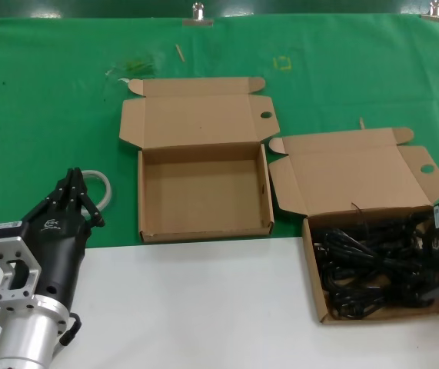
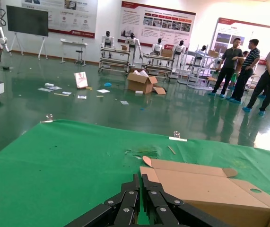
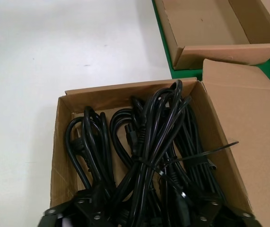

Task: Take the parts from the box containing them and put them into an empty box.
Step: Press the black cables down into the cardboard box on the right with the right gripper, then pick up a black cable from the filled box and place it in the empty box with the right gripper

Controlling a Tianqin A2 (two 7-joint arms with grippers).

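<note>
While the empty box (image 1: 204, 192) holds nothing, every power cord (image 3: 149, 156) sits bundled in the full box (image 1: 315, 269) under the right gripper (image 3: 144, 218), spread above them; left gripper (image 1: 73, 192) idles, pressed together

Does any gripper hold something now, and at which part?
Nothing: left gripper shut, empty; right gripper open over the power cords.
</note>
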